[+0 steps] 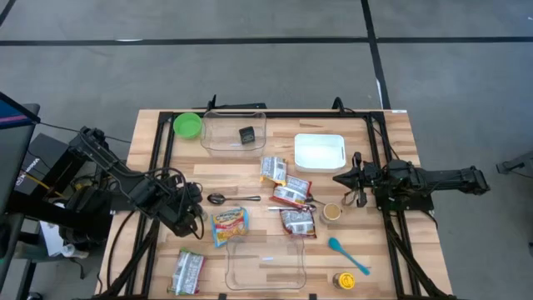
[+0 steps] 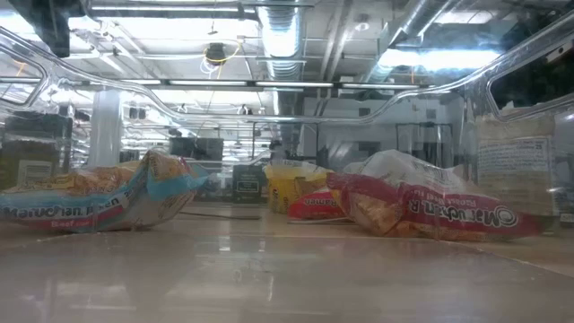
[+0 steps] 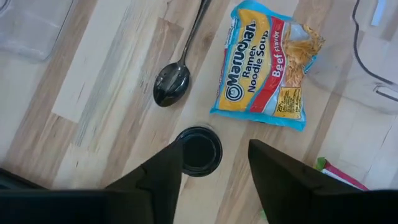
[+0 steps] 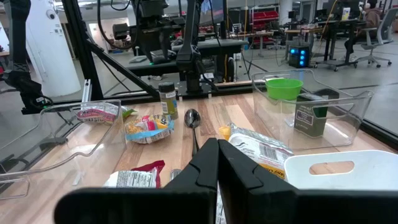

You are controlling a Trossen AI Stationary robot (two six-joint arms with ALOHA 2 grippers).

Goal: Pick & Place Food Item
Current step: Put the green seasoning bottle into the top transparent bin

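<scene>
Wooden slat table [image 1: 383, 158], both arms in over its sides.

Progress, as we judge it: early or between picks. Neither clear bin holds a packet. The far clear bin [image 1: 218, 133] contains only a small dark block [image 1: 247, 134]; the near clear bin [image 1: 287, 271] looks empty. All the food packets lie loose on the table, so the placing is not done.

Left end effector [image 1: 193, 215] sits near the table's left edge, just beside the blue-and-yellow Maruchan beef ramen packet [image 3: 267, 65]. In the left wrist view its fingers [image 3: 158, 180] stand apart, nothing between them; below them is a small dark round object [image 3: 199, 150], which we cannot identify. The packet lies flat on the wood, apart from the fingers. We read this as the likely next pick, but cannot say for sure.

Right end effector [image 1: 343, 178] waits at the right side, fingers shut together and holding nothing, pointing toward the middle of the table.

Counts, large to small:
- clear bins: two
- white tray [image 1: 319, 152]: one
- green bowl [image 1: 187, 126]: one
- ramen packets: five that we can make out: the blue one, two red ones and a yellow-orange one in a cluster at centre [image 1: 291, 196], one at the near left corner [image 1: 188, 272]
- metal spoons [image 3: 172, 84]: at least two
- teal spoon [image 1: 346, 254]: one
- small cup [image 1: 332, 212]: one
- small yellow-topped item [image 1: 343, 281] at the near edge: one, too small to name
</scene>
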